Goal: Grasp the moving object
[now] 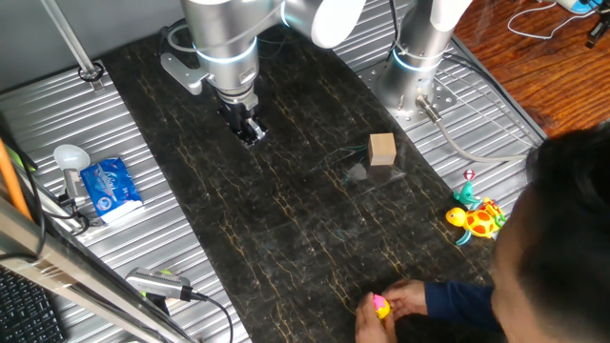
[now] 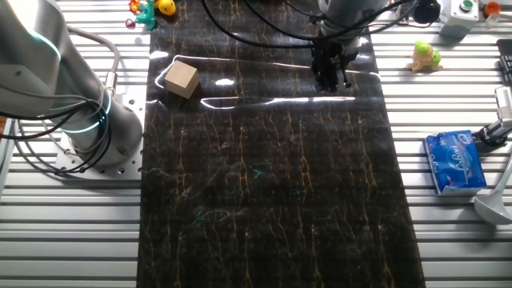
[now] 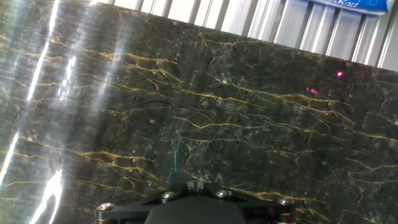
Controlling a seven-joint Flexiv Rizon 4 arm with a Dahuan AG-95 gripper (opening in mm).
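Observation:
The moving object, a tiny pink and yellow toy, sits in a person's hand at the near edge of the dark marble mat. It does not show in the other fixed view or the hand view. My gripper hangs over the far left part of the mat, far from the toy, with its jaws together and nothing between them. It also shows in the other fixed view. The hand view shows bare mat beyond the gripper, and part of the blue tissue pack and the slatted metal surface at the top edge.
A tan wooden cube stands on the mat. A yellow-red-teal turtle toy lies right of the mat. A blue tissue pack and a second arm's base flank the mat. The person's head fills the lower right.

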